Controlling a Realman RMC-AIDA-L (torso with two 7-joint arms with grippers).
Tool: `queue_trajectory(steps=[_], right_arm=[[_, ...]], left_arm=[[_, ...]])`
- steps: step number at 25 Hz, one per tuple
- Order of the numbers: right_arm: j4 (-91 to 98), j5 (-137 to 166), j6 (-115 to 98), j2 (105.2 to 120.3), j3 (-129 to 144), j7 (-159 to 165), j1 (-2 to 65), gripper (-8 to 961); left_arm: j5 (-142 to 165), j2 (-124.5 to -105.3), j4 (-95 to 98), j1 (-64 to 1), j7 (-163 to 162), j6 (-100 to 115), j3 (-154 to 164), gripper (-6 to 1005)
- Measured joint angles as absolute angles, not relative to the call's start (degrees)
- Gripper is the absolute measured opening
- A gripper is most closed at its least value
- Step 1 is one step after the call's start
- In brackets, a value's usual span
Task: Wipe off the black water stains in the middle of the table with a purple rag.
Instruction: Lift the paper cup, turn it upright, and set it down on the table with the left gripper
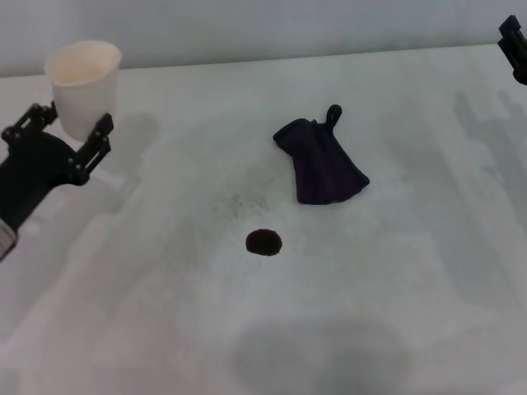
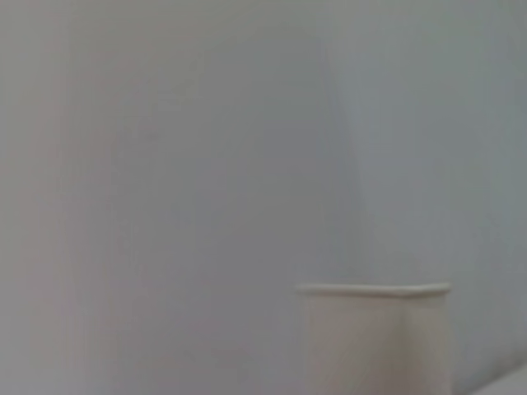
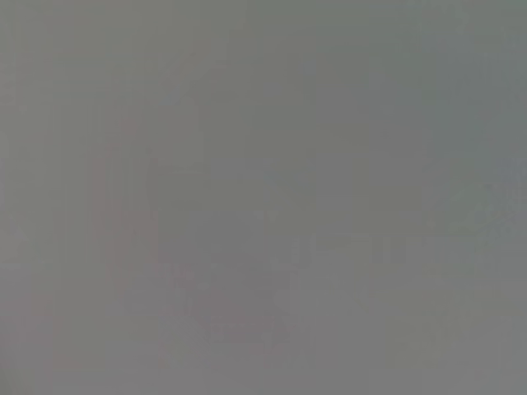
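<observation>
The purple rag (image 1: 321,164) lies flat on the white table (image 1: 412,271), right of the middle, with its little loop pointing to the far side. The black water stain (image 1: 263,242) is one small round blot, nearer to me and left of the rag, uncovered. My left gripper (image 1: 74,117) is at the far left, partly closed, its two black fingers either side of the base of a white paper cup (image 1: 82,78). My right gripper (image 1: 515,49) shows only as a black tip at the far right edge, well away from the rag.
The paper cup is held upright at the table's far left and also shows in the left wrist view (image 2: 375,337). A faint grey speckled smudge (image 1: 239,202) lies just beyond the stain. A grey wall runs behind the table. The right wrist view shows only flat grey.
</observation>
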State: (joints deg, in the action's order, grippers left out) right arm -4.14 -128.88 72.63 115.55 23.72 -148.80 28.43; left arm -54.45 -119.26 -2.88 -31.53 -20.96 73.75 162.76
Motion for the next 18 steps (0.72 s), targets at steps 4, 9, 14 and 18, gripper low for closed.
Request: queue_trajectory(steps=[4,9,14,18], right_arm=[[-3.1,-126.4,72.7,115.39,23.8,-148.8,28.0,841],[-2.4,-125.9,72.7,115.36,23.8,-148.6,27.5,841],[-1.1,-125.8,72.8,115.36,24.5,-146.4,26.7,841],[-0.7,-125.8,73.1,115.35,24.6,-145.8,26.3,841]], left_arm=[[-62.2,-119.54,5.6,-28.7,-15.8,69.6,162.1,633],[-66.2,-119.69,10.9,-26.9,-11.4,66.7,162.1,631],[-66.3,-119.76,12.3,-26.6,-11.8,61.4,162.1,630],[-66.4,-119.89,12.7,-26.0,-11.8,60.1,162.1,627]])
